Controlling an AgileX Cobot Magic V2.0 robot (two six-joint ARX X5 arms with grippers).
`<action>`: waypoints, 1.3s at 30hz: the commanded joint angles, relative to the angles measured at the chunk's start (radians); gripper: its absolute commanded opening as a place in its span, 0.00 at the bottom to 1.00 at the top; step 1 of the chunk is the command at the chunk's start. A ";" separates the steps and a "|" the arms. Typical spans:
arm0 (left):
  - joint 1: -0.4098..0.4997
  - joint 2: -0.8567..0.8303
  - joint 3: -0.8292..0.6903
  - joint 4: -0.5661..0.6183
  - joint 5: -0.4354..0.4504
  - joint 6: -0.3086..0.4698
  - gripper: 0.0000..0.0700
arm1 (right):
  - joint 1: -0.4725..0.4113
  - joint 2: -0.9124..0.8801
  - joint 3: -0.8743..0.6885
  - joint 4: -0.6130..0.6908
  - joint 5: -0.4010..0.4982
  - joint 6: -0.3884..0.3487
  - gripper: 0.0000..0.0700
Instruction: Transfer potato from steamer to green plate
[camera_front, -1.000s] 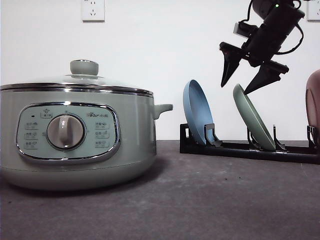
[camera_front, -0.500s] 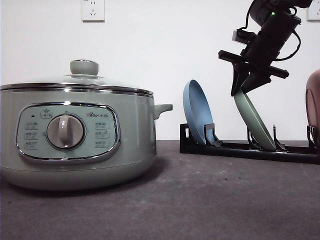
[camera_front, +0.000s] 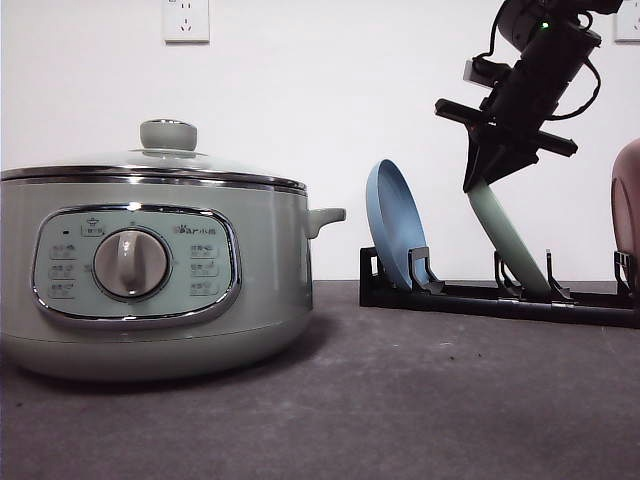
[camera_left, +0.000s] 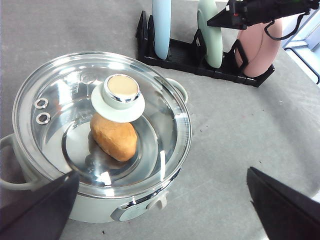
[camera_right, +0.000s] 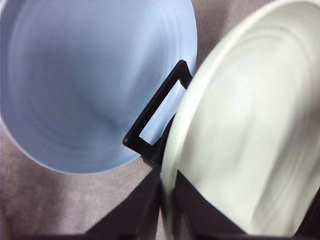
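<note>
While the lumpy orange-brown potato (camera_left: 114, 137) is sitting inside the lidded sage-green round steamer (camera_front: 150, 270) on the grey bench (camera_front: 400, 400), the right claw (camera_front: 487, 180) is clamping the top rim of the pale mint-green round plate (camera_front: 508, 240) leaning in the black rack (camera_front: 480, 297). Left claw (camera_left: 160, 200) is hanging spread wide above the steamer.

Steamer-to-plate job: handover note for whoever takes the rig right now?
Right gripper: shut on the top rim of the green plate, which stands in the black rack.
Left gripper: open, above the steamer.
Potato inside the steamer, under the glass lid.
Done: plate grasped.
Left: lift plate out, lay it on the table, remove lid, move potato onto plate.
</note>
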 joint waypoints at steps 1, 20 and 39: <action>-0.002 0.005 0.020 0.008 0.005 0.008 0.97 | 0.003 -0.033 0.025 0.012 0.000 -0.008 0.01; -0.002 0.006 0.020 0.012 0.005 0.009 0.97 | 0.124 -0.402 0.025 -0.223 0.010 -0.114 0.01; -0.002 0.006 0.020 0.012 0.005 0.009 0.97 | 0.625 -0.514 -0.165 -0.666 0.362 -0.239 0.01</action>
